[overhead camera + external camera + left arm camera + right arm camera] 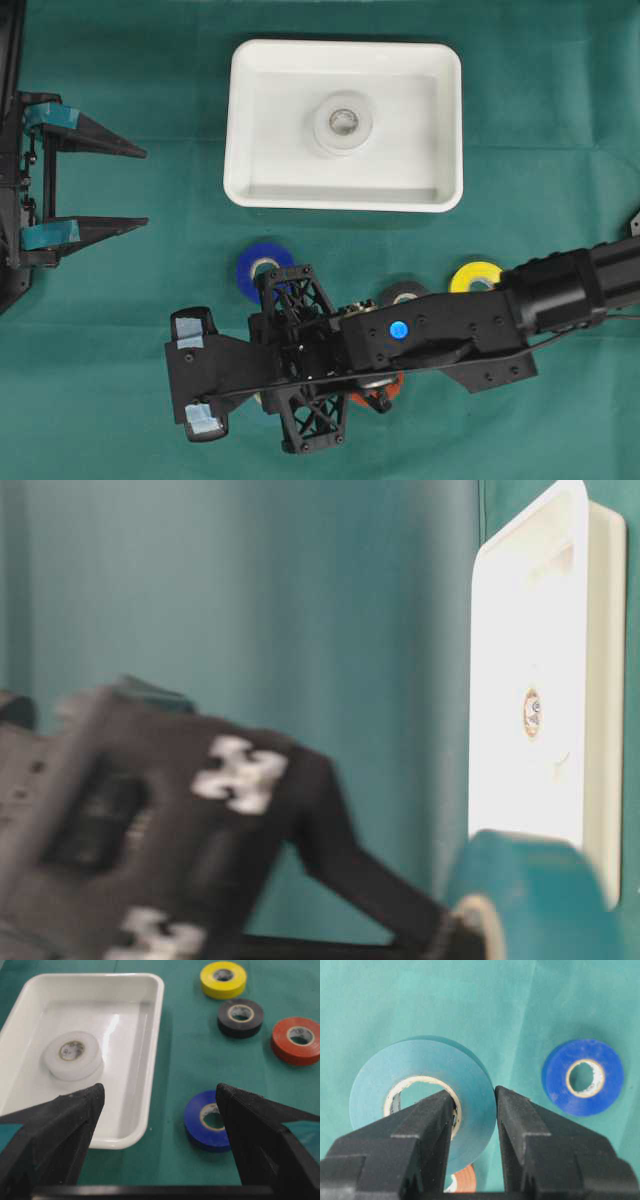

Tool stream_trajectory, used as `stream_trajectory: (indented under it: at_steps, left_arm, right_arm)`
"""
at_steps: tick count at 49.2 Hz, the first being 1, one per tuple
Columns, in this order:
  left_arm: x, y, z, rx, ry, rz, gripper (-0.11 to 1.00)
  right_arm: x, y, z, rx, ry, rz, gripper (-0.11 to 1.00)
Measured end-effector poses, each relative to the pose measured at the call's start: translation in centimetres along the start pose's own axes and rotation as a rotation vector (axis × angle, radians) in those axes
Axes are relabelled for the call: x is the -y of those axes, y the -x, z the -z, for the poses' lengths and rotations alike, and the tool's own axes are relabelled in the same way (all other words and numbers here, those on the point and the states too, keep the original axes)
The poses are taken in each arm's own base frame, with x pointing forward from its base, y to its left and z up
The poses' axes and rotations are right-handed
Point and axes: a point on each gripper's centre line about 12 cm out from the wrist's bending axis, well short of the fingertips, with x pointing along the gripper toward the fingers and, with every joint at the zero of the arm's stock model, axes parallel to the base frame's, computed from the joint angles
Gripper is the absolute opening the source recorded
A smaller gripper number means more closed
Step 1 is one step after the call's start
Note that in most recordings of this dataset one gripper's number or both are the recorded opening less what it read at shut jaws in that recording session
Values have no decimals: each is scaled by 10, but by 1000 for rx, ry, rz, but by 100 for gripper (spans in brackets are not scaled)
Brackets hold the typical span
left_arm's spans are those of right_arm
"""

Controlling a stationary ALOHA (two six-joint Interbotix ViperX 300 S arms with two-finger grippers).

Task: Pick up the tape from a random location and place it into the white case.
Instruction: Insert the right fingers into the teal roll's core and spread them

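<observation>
My right gripper [474, 1094] is shut on a teal tape roll [420, 1060], with one finger inside its core and the other outside its wall. The roll is held off the cloth. In the overhead view this gripper [205, 375] is at the front left of centre and hides the roll. The roll shows at table level [530, 890]. The white case [245, 110] lies at the back centre with a white tape roll [343, 122] inside; both also show in the left wrist view, the case [152, 1035] and the roll [73, 1055]. My left gripper [145, 188] is open and empty at the far left.
On the green cloth lie a blue roll [262, 268], a black roll [403, 293], a yellow roll [475, 277] and an orange roll [378, 397] partly under the right arm. The blue roll [582, 1077] is beside the held roll.
</observation>
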Motion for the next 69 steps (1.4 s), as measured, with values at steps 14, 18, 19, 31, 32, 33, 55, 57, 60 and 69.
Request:
stream_trajectory:
  at_steps: [14, 18, 19, 31, 32, 33, 55, 57, 60, 69]
  left_arm:
    - [0, 0, 0, 0, -2, 0, 98]
    - [0, 0, 0, 0, -2, 0, 98]
    - [0, 0, 0, 0, -2, 0, 98]
    - [0, 0, 0, 0, -6, 0, 98]
    - [0, 0, 1, -2, -3, 0, 98]
    - [0, 0, 0, 0, -5, 0, 98]
    - [0, 0, 0, 0, -3, 0, 98]
    - [0, 0, 0, 0, -5, 0, 98]
    - [0, 0, 0, 0, -5, 0, 98]
    - [0, 0, 0, -2, -3, 0, 98]
  right_arm:
    - [0, 24, -9, 13, -6, 1, 27]
    - [1, 30, -11, 13, -9, 3, 27]
    - [1, 33, -12, 17, -10, 4, 27]
    - [2, 56, -18, 30, -14, 6, 27]
    - [2, 58, -18, 30, -14, 6, 27]
    - [3, 57, -18, 28, -16, 7, 27]
    - [2, 58, -18, 26, -14, 9, 27]
    - [2, 58, -17, 25, -15, 7, 27]
    - [3, 58, -18, 25, -16, 8, 27]
    - [2, 58, -18, 26, -14, 9, 27]
